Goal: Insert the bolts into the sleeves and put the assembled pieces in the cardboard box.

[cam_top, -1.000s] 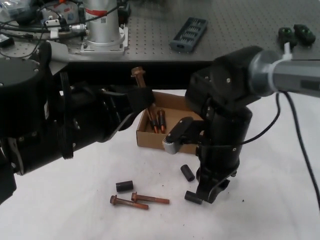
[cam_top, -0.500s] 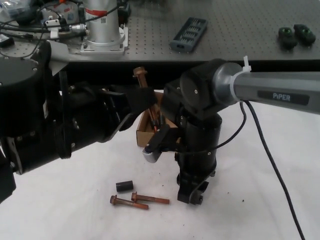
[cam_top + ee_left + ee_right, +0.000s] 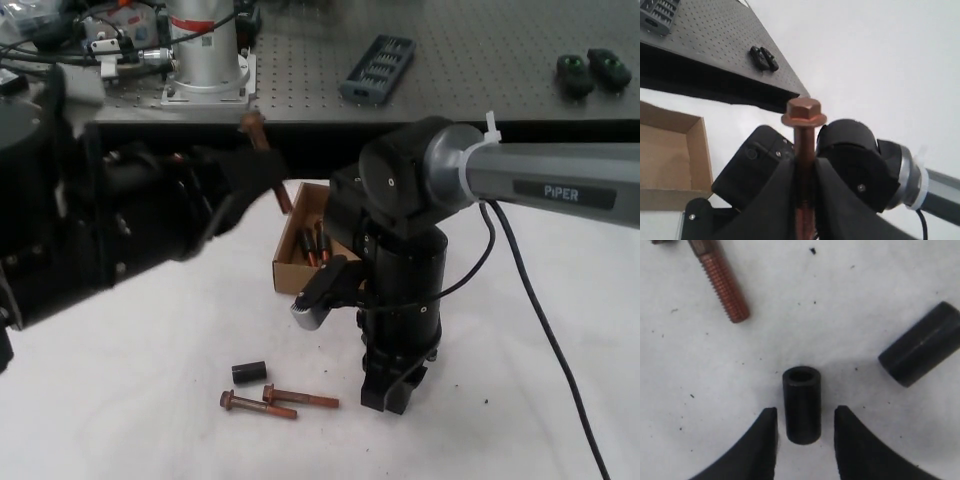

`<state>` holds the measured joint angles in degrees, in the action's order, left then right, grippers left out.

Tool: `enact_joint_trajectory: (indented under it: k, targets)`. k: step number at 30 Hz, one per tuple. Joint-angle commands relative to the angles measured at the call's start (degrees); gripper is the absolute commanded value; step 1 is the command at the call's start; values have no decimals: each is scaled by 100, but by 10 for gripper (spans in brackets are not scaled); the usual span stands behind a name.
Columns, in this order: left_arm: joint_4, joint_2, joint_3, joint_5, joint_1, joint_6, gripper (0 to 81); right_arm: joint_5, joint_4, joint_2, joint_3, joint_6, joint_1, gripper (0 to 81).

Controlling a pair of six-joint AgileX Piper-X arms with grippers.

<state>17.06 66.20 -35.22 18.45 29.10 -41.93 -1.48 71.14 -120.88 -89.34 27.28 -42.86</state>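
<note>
My left gripper [image 3: 265,170] is shut on a copper bolt [image 3: 284,197], held head-up above the bench, left of the cardboard box [image 3: 288,272]. In the left wrist view the bolt [image 3: 803,142] stands between the fingers of my left gripper [image 3: 803,192]. Assembled pieces [image 3: 316,243] lie in the box. My right gripper [image 3: 390,397] points down at the white cloth in front of the box. It is open, its fingers on either side of a lying black sleeve [image 3: 801,405], with my right gripper [image 3: 805,440] low over it. A second sleeve [image 3: 921,351] lies close by.
Two loose bolts [image 3: 258,404] [image 3: 300,399] and another black sleeve [image 3: 249,373] lie on the cloth left of the right gripper. One bolt's threaded end [image 3: 724,287] lies near the sleeve. On the grey perforated bench behind stand a blue-grey holder [image 3: 377,67] and a metal base [image 3: 205,60].
The right arm has swung left and settled over a sleeve in front of the box. The left arm has drawn back to the left and lifted the bolt a little.
</note>
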Motion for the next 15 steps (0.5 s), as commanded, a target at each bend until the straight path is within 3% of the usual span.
enact_joint_trajectory:
  k: [1, 11, 15]
  targets:
    - [693, -117, -23, 251, -396, -346, 6, -79, 19, -28, -15, -32, -66, 280]
    - [795, -629, -23, 565, -1179, -334, 6, -163, -354, -47, 127, -63, -329, 275]
    - [795, -739, -23, 589, -1375, -334, 6, 199, -358, -47, 127, -219, -329, 274]
